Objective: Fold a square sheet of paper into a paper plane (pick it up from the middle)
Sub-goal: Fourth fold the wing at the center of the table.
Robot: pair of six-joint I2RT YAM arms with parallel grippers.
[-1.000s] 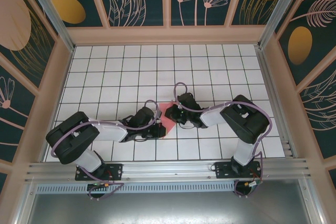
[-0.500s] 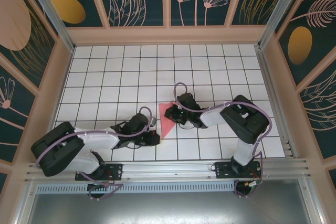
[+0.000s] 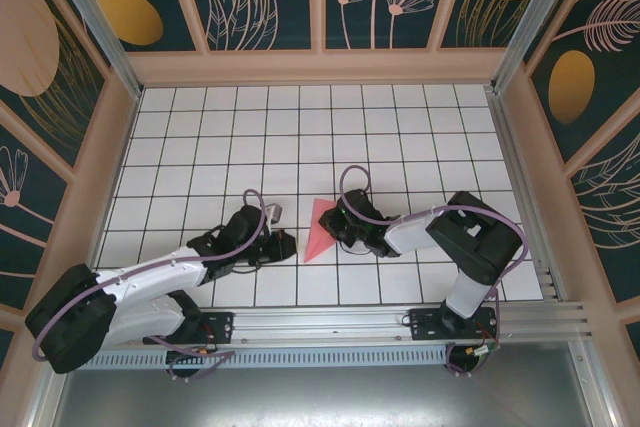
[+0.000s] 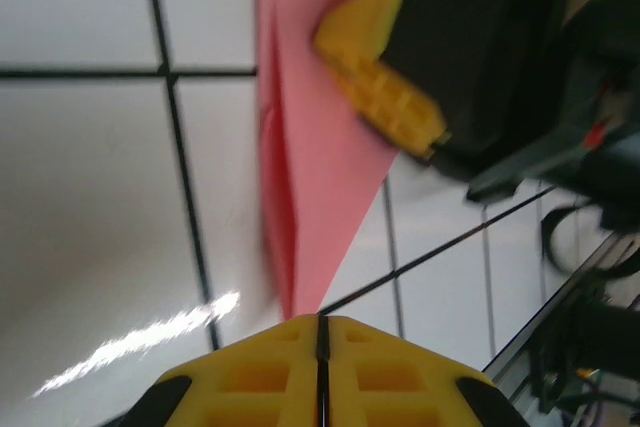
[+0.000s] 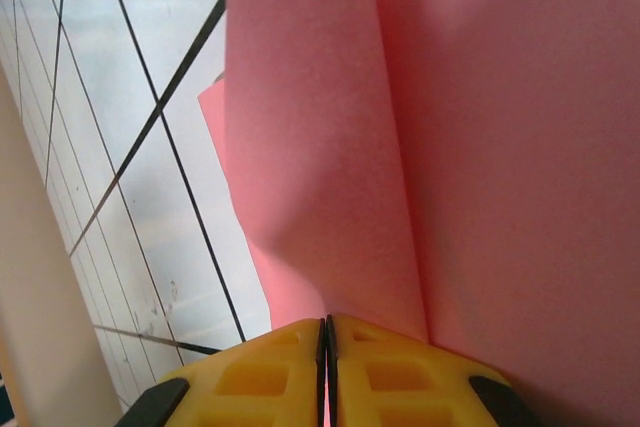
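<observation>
The square sheet of paper (image 3: 318, 230) is salmon pink and folded into a narrow pointed shape. It lies near the middle of the white grid floor with its tip toward the front. My right gripper (image 3: 338, 231) is shut on its right edge. In the right wrist view the yellow fingertips (image 5: 327, 332) pinch the pink paper (image 5: 450, 147), and a fold stands up ahead of them. My left gripper (image 3: 288, 245) is shut, low over the floor just left of the paper. From the left wrist its closed tips (image 4: 322, 327) hold nothing, and the paper's point (image 4: 310, 177) ends just ahead of them.
The grid floor (image 3: 230, 137) is ringed by low beige walls (image 3: 320, 67). An aluminium rail (image 3: 320, 322) with both arm bases runs along the front. The right arm's elbow (image 3: 485, 237) rises at the right. The left arm (image 3: 150, 277) stretches low along the front left.
The left arm has drawn back and risen a little, and its gripper has slid left off the paper. More of the pink sheet now shows. The right gripper keeps its hold and has moved slightly.
</observation>
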